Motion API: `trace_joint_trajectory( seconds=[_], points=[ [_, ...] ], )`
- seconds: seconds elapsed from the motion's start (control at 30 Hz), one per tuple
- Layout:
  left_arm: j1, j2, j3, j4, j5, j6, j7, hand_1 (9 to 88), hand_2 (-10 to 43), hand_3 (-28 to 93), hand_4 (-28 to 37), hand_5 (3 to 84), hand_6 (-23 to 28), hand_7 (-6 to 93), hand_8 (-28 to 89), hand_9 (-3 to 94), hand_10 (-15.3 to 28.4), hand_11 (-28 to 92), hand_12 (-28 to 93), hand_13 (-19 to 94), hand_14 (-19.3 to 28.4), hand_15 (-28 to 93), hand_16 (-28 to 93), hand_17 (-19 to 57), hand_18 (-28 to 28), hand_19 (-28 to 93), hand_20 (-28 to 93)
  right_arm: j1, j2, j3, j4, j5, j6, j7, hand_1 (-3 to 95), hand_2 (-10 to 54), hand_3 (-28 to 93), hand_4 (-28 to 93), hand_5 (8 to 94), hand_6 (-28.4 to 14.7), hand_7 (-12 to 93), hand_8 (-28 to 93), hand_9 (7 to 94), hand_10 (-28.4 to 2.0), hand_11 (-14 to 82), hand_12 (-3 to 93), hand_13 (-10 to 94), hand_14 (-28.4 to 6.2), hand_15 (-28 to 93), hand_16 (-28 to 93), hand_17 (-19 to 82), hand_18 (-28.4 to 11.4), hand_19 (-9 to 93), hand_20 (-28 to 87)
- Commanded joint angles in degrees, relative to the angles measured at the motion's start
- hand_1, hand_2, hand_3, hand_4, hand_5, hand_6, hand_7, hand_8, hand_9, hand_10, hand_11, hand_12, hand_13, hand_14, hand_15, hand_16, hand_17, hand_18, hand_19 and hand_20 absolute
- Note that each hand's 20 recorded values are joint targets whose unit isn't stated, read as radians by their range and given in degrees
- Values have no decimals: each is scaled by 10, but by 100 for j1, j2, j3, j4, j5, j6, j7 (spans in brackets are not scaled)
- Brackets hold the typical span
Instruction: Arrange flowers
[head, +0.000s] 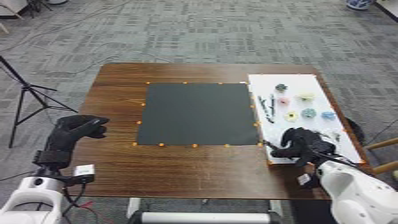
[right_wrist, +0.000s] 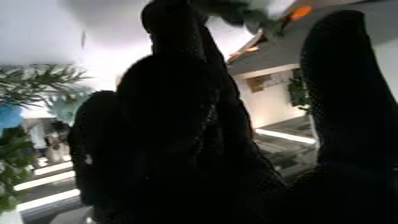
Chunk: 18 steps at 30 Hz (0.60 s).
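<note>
In the head view, my right hand (head: 306, 142) is over the near end of the white sheet (head: 280, 132), open. Beyond it lie a yellow flower (head: 290, 116), a teal one (head: 308, 112), a blue one (head: 328, 115), a pink one (head: 283, 100), a pale one (head: 306, 96) and a dark green one (head: 281, 87). Dark stems (head: 270, 107) lie along the sheet's left side. My left hand (head: 75, 129), relaxed, is by the table's left edge. In the right wrist view, my right hand (right_wrist: 178, 115) holds its thumb apart, with dark greenery (right_wrist: 233, 12) by the fingertips and a blue flower (right_wrist: 9, 116) farther off.
A black sheet (head: 197, 114) with orange markers around its border lies mid-table, left of the white sheet. Bare brown tabletop (head: 191, 172) stretches along the front. A black tripod (head: 27, 90) stands on the floor beyond the left edge, and a wooden chair is at the right.
</note>
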<state>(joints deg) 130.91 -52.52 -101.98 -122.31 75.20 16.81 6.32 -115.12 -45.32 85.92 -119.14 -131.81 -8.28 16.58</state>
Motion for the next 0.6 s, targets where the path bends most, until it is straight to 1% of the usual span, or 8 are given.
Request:
trace_joint_trajectory(
  seconds=[0.03,0.23,0.27,0.3,0.4,0.47,0.53,0.6],
  points=[
    [6,-92,-43,-62,96,-137,-96,319,-4,642,-143,609,29,213,-69,612,159,322,189,494,194,581,37,92,190,557,569,-68,-63,-620,450,-753,433,54,379,-95,541,-118,618,-57,239,-28,812,-139,263,249,937,-36,514,323,695,-72,932,444],
    [53,-122,-100,-79,25,-117,-62,320,-3,641,-143,610,29,213,-68,614,159,322,189,495,193,580,37,93,190,557,567,-195,-98,-810,451,-773,179,235,573,-95,473,-115,582,-46,332,30,836,-117,242,384,937,-24,538,311,704,-61,932,448],
    [55,-127,-105,-77,17,-120,-71,320,-3,641,-143,610,28,214,-68,614,159,321,189,496,194,580,37,93,190,557,567,-203,-102,-828,434,-802,114,245,728,-95,88,156,582,-42,337,124,854,-113,222,407,937,-22,541,306,706,-59,928,457],
    [58,-129,-110,-76,6,-122,-75,320,-3,641,-143,610,29,214,-68,614,160,321,189,496,194,580,37,93,190,557,567,-181,-105,-844,417,-713,35,276,817,-95,-101,282,588,-41,332,188,876,-109,193,430,937,-20,544,300,708,-55,930,442],
    [29,-142,-116,-79,30,-149,-76,320,-3,641,-142,610,29,214,-69,614,161,320,189,496,194,579,38,94,190,556,567,-147,-174,-754,335,-390,-240,383,929,-95,-264,418,641,-35,296,252,927,-97,149,444,937,-19,549,288,714,-48,931,409],
    [11,-137,-115,-81,17,-148,-84,320,-3,641,-142,610,30,213,-69,614,160,320,189,497,195,579,37,94,190,556,567,-75,-196,-671,312,-164,-378,454,901,-95,-150,366,675,-35,264,256,933,-97,158,421,937,-18,550,274,718,-44,931,385],
    [15,-132,-132,-80,13,-170,-92,321,-3,640,-142,610,30,213,-69,614,161,320,189,499,194,579,37,94,190,555,567,30,-213,-585,328,196,-427,530,733,-95,375,9,722,-39,222,248,934,-102,176,386,937,-20,549,263,724,-40,921,378],
    [7,-122,-133,-74,-3,-178,-98,321,-3,640,-142,609,31,212,-69,614,161,320,189,500,194,578,37,95,190,555,566,127,-239,-494,347,459,-488,596,705,-95,458,-35,739,-44,205,235,933,-105,188,367,937,-22,550,256,729,-39,916,374]
  ],
)
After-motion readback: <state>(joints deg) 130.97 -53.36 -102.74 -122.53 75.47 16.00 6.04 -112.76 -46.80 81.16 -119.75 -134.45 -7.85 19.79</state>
